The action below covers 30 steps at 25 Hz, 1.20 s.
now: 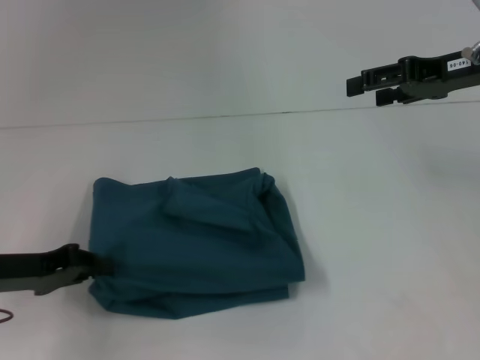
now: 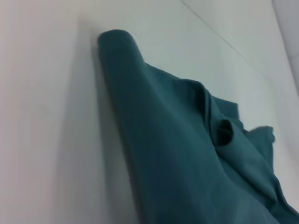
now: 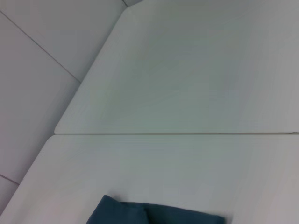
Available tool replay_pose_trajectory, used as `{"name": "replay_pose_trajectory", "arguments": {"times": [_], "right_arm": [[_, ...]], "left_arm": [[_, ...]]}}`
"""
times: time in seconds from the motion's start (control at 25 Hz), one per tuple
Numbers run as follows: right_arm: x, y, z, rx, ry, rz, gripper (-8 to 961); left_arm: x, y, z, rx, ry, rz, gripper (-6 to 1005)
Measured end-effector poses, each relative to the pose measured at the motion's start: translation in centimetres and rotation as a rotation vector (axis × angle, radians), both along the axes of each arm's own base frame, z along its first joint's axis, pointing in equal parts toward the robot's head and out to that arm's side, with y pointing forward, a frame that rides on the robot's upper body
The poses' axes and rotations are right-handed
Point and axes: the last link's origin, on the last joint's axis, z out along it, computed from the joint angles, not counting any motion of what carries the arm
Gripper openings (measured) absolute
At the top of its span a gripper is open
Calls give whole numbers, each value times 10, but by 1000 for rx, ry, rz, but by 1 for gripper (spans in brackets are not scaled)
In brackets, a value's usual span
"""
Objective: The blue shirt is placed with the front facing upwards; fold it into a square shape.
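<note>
While the blue shirt (image 1: pixel 195 244) lies on the near-left part of the white table (image 1: pixel 375 225), it is already gathered into a thick, roughly rectangular bundle of several layers, with no print or collar showing and its right-hand edge bulging and uneven. A loose flap rides across the upper middle, and the left wrist view shows a rounded fold edge and bunched cloth at the far end. Low at the bundle's left edge sits the left gripper (image 1: pixel 103 265), its dark fingers reaching into the cloth; whether they are pinching the fabric or merely lying against it cannot be told. Well apart, raised above the table's far right side, the right gripper (image 1: pixel 366 85) hangs idle, its two fingers spread almost fully apart and holding nothing. Judging by the layers, the folding is in its closing stage. What remains looks like squaring up: a clean release on the left, then flattening the rumpled right edge.
</note>
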Motion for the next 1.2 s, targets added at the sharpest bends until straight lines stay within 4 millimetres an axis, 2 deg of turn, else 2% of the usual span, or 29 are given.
{"name": "replay_pose_trajectory", "arguments": {"times": [0.36,0.48,0.64,0.76,0.96,1.2], "right_arm": [[2,-1,0,-3,1,-1,854],[2,-1,0,-3,2,-1,854],[2,-1,0,0,2,1,854],[2,-1,0,1,3,1,854],[1,0,1,6,8,1,854],[0,0,1,8,8,4,854]], "left_arm": [[-3,-1,9,-32,47,-13,84],[-10,-1,19,-20,87,22,89],[-17,-2,42,59,76,75,253],[-14,-10,49,89,-12,86,370],[3,-25,29,18,-220,52,566],[1,-28,3,-21,-273,110,802]]}}
